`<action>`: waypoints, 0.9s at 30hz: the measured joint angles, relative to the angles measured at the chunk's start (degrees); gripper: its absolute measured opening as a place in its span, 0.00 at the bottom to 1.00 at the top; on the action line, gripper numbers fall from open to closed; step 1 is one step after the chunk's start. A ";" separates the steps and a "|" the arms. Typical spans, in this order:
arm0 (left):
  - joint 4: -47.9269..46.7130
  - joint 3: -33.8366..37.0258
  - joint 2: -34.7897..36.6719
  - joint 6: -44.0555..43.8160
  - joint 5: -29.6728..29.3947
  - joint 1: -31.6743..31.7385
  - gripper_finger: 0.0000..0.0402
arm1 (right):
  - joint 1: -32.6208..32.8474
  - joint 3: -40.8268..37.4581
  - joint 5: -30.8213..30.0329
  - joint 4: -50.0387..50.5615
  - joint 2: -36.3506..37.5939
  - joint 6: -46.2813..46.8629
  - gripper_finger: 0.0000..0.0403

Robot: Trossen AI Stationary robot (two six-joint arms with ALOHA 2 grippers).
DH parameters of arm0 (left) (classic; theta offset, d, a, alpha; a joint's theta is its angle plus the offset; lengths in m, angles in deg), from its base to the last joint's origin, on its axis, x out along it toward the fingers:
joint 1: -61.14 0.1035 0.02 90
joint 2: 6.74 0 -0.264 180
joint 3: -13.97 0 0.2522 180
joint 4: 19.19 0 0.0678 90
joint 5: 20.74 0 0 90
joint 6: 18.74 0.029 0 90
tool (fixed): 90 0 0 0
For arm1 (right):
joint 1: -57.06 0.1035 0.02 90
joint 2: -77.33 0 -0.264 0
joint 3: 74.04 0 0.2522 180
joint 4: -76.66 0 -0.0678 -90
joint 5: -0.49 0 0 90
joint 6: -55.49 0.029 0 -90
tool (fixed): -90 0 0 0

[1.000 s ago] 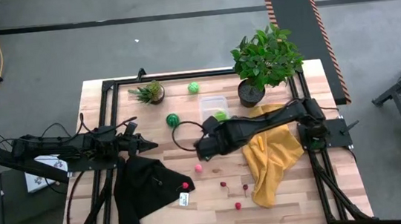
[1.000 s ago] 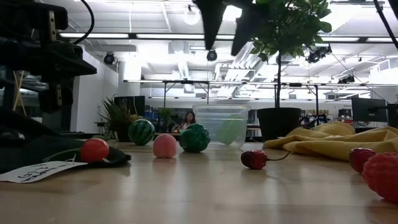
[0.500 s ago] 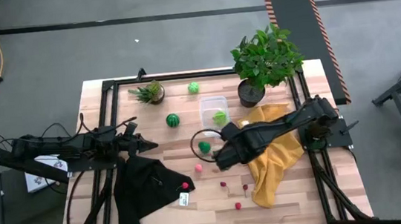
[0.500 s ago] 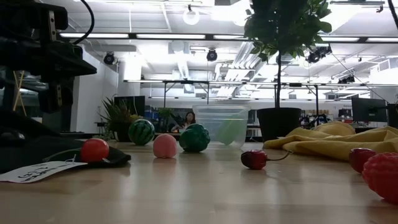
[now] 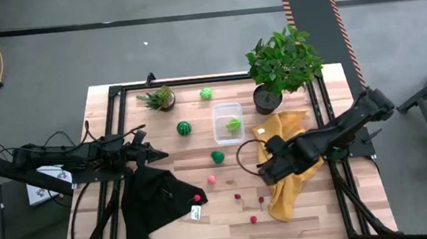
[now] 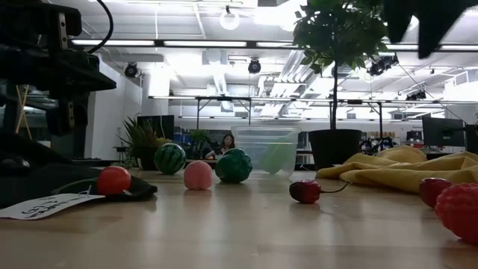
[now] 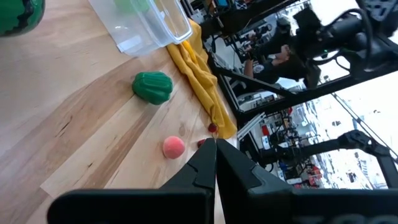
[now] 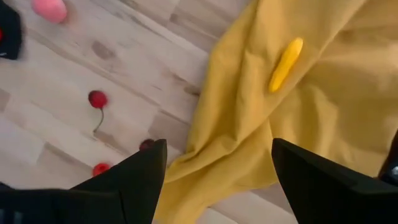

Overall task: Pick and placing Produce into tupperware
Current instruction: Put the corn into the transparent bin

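My right gripper (image 8: 214, 174), fingers wide apart and empty, hangs over the yellow cloth (image 8: 311, 118), with the yellow piece (image 8: 285, 64) lying diagonally upper right in my wrist view.

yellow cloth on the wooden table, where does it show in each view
High view: the crumpled yellow cloth lies right of centre, partly under the right arm.
Low view: yellow cloth at right, behind the red pieces.
Left wrist view: yellow cloth runs beside the clear plastic tupperware.
Right wrist view: yellow cloth fills most of the picture.
Shared landmark: the small pink ball.
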 joint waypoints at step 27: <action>0.02 0.00 0.00 0.01 0.01 -0.01 0.00 | -7.86 -23.15 1.55 -19.84 7.24 7.59 0.70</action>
